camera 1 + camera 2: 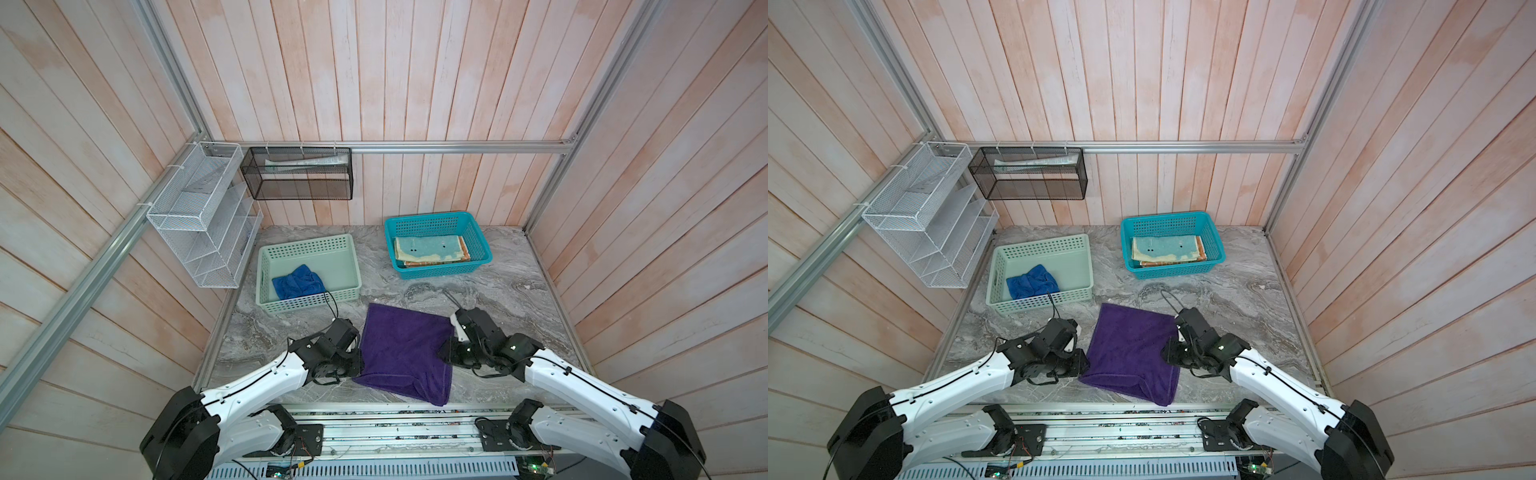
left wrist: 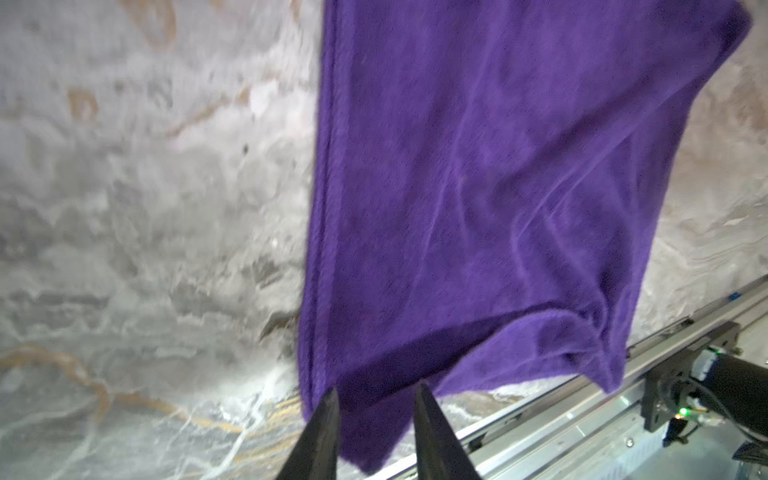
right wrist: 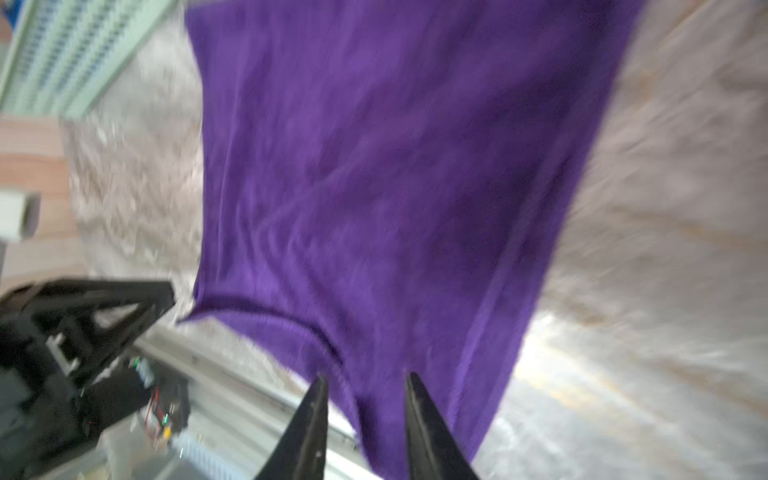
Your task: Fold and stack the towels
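On the marble table (image 1: 498, 291), a mint-green basket (image 1: 307, 252) sits beyond the left fingers (image 2: 320, 436), a teal basket (image 1: 432, 224) well beyond the right fingers (image 3: 428, 432); a white rack (image 1: 191, 208) and black rack (image 1: 297, 183) hang farther off.

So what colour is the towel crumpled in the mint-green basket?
The towel is royal blue, clearest in a top view.

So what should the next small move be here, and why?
Probably close both grippers on the near end of the purple towel. The left gripper and right gripper hang over its near left and right sides, jaws apart, gripping nothing, and it lies spread on the table, near edge rumpled.
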